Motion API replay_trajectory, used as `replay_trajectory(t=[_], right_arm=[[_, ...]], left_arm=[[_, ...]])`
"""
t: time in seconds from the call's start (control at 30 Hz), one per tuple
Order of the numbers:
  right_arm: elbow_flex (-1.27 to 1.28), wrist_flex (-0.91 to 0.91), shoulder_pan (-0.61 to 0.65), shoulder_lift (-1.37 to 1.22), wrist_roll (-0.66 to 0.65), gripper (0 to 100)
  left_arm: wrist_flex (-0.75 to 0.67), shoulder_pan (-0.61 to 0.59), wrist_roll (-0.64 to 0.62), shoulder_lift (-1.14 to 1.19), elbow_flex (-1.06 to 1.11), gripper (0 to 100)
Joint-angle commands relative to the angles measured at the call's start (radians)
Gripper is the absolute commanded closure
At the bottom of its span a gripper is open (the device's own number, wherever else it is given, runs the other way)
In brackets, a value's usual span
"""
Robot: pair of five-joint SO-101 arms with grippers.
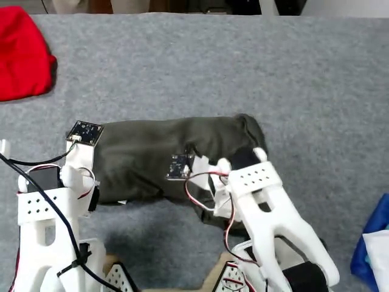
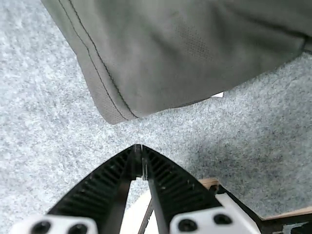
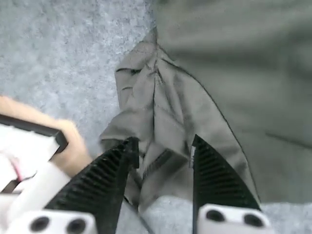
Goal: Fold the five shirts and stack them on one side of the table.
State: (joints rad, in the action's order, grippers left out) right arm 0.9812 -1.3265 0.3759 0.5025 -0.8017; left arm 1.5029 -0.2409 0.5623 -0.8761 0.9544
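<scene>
At the far left corner of the grey table (image 1: 255, 67) a red shirt (image 1: 21, 55) lies bunched in a heap. On the near left, the left gripper (image 2: 141, 152) hangs with its jaws pressed together and nothing between them. It is over bare table, just beside the stitched hem of the olive shirt (image 1: 152, 155). That shirt lies spread across the middle of the table, mostly flat, with its right end rumpled. There the right gripper (image 3: 163, 148) stands with its jaws apart, straddling a bunched fold at the shirt's near right corner and not yet closed on it. At the near right edge a blue cloth (image 1: 375, 240) shows, probably another shirt. The olive shirt looks light, thin and limp. It will likely sag and drag on the felt-like table rather than keep its shape, and a single pinch would only gather it. The better holds, I judge, are the doubled hem on the left and the corner on the right, taken together so the fold lifts evenly.
</scene>
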Motion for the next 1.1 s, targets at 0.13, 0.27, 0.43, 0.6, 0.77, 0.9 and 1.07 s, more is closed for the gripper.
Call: replay_trajectory(t=[0.13,0.27,0.43,0.6,0.77,0.9,1.07], right_arm=[[0.071,0.129,-0.019,0.035,-0.003,89.3],[0.068,0.124,-0.019,0.042,-0.002,98.5],[0.025,0.006,-0.013,0.042,-0.002,98.0],[0.012,-0.084,0.038,0.044,-0.003,97.7],[0.010,-0.086,0.130,0.044,0.023,97.7],[-0.010,-0.086,0.209,0.042,0.068,97.5],[-0.042,-0.086,0.248,0.036,0.101,85.1]], left_arm=[[0.009,-0.005,0.009,-0.018,-0.041,98],[0.029,-0.005,0.009,-0.018,-0.041,98],[0.035,-0.005,0.009,-0.018,-0.041,98],[0.034,-0.005,0.009,-0.018,-0.046,98],[0.029,-0.005,0.009,-0.018,-0.043,98],[0.028,-0.005,0.009,-0.018,-0.043,98],[0.028,-0.005,0.009,-0.018,-0.044,98]])
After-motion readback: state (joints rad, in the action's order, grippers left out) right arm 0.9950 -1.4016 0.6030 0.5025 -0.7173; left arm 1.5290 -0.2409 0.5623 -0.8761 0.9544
